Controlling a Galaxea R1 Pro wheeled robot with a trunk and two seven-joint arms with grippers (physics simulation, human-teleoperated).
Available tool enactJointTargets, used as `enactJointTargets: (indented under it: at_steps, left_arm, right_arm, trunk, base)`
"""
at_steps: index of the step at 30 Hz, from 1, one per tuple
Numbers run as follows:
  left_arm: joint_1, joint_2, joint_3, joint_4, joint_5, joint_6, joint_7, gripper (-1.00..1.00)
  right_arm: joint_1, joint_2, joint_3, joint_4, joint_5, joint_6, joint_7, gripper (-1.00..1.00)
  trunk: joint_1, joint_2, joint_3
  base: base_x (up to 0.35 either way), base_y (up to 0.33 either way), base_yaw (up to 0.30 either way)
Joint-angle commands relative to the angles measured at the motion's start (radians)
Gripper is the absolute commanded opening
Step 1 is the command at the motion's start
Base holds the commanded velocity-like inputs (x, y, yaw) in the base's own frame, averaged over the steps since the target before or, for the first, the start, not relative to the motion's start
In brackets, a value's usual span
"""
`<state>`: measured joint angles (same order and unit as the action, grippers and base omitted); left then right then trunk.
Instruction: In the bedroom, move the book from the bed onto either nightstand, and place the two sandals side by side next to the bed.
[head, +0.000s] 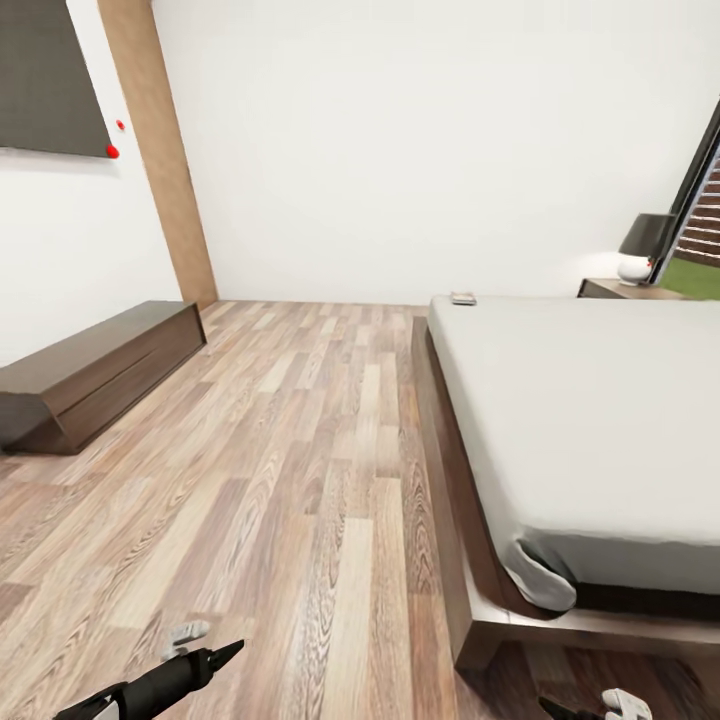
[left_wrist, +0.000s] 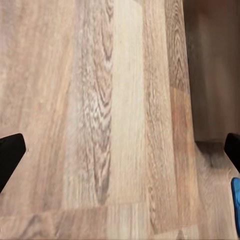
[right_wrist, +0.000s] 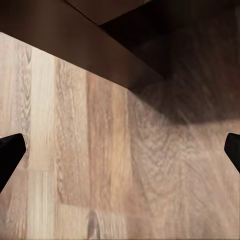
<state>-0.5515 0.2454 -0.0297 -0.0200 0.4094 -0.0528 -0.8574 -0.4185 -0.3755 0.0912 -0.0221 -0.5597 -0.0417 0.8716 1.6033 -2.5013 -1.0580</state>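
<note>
The bed (head: 590, 420), a grey mattress on a dark wood frame, takes up the right of the head view. The book (head: 462, 298) lies small and flat on its far left corner. Beyond the bed, the nightstand (head: 622, 289) carries a dark-shaded lamp (head: 645, 245). My left gripper (head: 205, 645) hangs low over the floor, its fingers wide open around bare planks (left_wrist: 120, 155). A sliver of blue sandal (left_wrist: 236, 202) shows at the edge of the left wrist view. My right gripper (head: 590, 706) is open above the floor (right_wrist: 120, 152), close to the bed frame's near corner (right_wrist: 95, 50).
A long low dark bench (head: 100, 370) stands against the left wall under a dark screen (head: 45, 80). Wood-plank floor (head: 300, 450) stretches between bench and bed to the white far wall. A window (head: 705, 220) shows at the far right.
</note>
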Motion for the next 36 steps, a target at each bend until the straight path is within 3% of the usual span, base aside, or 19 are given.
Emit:
enactJointTargets:
  at_steps: [1, 7, 16, 36]
  left_arm:
    - [-0.001, 0.000, -0.004, 0.001, 0.002, -0.005, -0.002, 1.00]
    - [-0.001, 0.000, -0.004, 0.002, 0.002, -0.006, -0.003, 1.00]
    - [-0.001, 0.000, -0.004, 0.002, 0.002, -0.005, -0.003, 1.00]
    - [-0.001, 0.000, -0.004, 0.002, 0.002, -0.005, -0.003, 1.00]
  right_arm:
    - [0.000, 0.000, 0.009, 0.001, -0.006, -0.004, 0.003, 1.00]
    - [0.000, 0.000, 0.009, 0.001, -0.006, -0.004, 0.002, 1.00]
    - [0.000, 0.000, 0.010, 0.001, -0.006, -0.004, 0.002, 1.00]
    - [0.000, -0.001, 0.010, 0.001, -0.006, -0.004, 0.003, 1.00]
  trunk:
    - [-0.001, 0.000, 0.003]
    - [-0.003, 0.001, 0.026]
    - [-0.038, 0.064, 0.054]
    - [-0.114, 0.204, 0.117]
  base:
    - [0.000, 0.000, 0.277]
    - [0.000, 0.000, 0.280]
    - [0.000, 0.000, 0.257]
    - [0.000, 0.000, 0.022]
